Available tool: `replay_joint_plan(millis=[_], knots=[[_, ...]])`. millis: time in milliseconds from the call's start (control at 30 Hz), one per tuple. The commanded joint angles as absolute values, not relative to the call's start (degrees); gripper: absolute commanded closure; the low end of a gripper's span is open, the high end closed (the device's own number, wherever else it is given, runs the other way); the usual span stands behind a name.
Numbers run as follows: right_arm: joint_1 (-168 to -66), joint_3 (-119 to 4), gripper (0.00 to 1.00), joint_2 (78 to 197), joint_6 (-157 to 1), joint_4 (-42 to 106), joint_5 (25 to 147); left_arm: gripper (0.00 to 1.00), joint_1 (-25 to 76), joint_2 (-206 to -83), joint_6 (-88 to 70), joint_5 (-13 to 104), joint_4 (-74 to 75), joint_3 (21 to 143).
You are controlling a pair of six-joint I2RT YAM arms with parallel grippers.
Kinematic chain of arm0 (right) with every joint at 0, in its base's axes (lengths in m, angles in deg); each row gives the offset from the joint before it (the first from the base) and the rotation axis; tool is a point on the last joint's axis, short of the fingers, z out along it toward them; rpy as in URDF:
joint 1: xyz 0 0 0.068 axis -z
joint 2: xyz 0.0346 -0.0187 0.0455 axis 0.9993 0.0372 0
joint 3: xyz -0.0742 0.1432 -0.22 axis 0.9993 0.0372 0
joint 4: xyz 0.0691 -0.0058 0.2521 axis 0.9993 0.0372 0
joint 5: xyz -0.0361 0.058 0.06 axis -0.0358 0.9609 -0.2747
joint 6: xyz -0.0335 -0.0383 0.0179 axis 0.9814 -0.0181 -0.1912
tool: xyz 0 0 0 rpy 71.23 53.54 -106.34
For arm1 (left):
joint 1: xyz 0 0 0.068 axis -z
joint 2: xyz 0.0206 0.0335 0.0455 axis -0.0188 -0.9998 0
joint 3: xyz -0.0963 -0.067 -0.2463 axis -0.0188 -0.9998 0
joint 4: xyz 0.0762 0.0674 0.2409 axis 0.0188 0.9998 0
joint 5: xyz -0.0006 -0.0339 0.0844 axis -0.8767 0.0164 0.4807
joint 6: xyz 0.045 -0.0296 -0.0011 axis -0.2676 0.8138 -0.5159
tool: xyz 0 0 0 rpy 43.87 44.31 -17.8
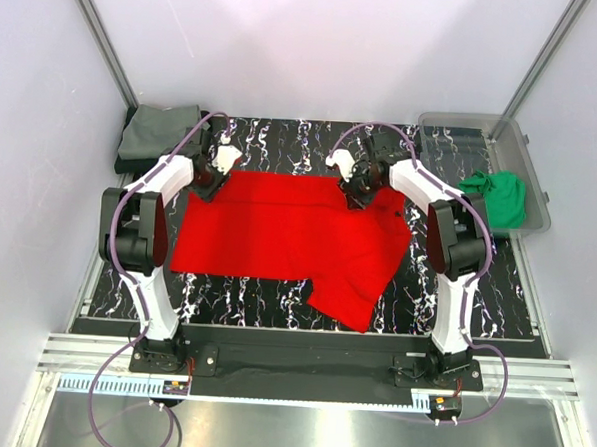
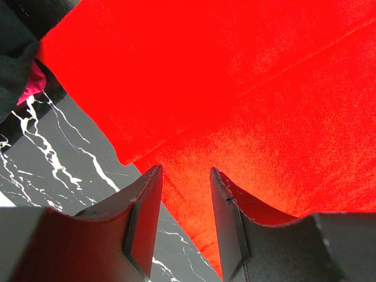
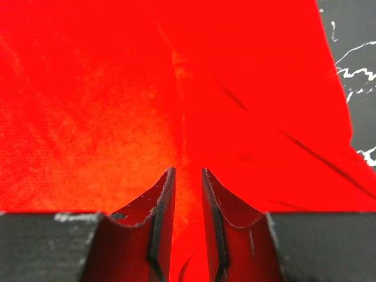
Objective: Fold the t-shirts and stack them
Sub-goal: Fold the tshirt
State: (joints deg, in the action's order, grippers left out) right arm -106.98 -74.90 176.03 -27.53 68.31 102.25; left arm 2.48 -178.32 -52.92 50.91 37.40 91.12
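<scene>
The red t-shirt (image 1: 288,238) lies spread flat across the black marbled table (image 1: 283,138), with a flap hanging toward the near right. My left gripper (image 1: 208,184) is at its far left corner. In the left wrist view it (image 2: 185,170) is open, over the edge of the red cloth (image 2: 252,88). My right gripper (image 1: 358,195) is at the shirt's far edge. In the right wrist view it (image 3: 188,171) is narrowly open over the red cloth (image 3: 117,88). The green shirt (image 1: 495,194) lies bunched in a bin. The grey-olive shirt (image 1: 161,128) lies folded at the back left on a dark one (image 1: 129,162).
A clear plastic bin (image 1: 464,127) stands at the back right. White walls with metal posts close in the table. Dark cloth (image 2: 14,53) with a pink bit shows at the upper left of the left wrist view. Bare marbled table (image 2: 59,164) shows beside the shirt's corner.
</scene>
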Motion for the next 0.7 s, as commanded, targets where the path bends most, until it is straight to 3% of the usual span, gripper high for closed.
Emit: replay_joint_plan(millis=[0, 667], knots=[[-106.9, -78.0, 0.69, 177.6, -27.2, 69.2, 103.5, 0.57, 2.6, -175.7, -52.1, 50.6, 36.5, 91.1], [-107.3, -79.4, 0.72, 180.6, -27.1, 70.9, 104.1, 0.57, 2.7, -176.3, -52.1, 51.5, 36.6, 91.1]])
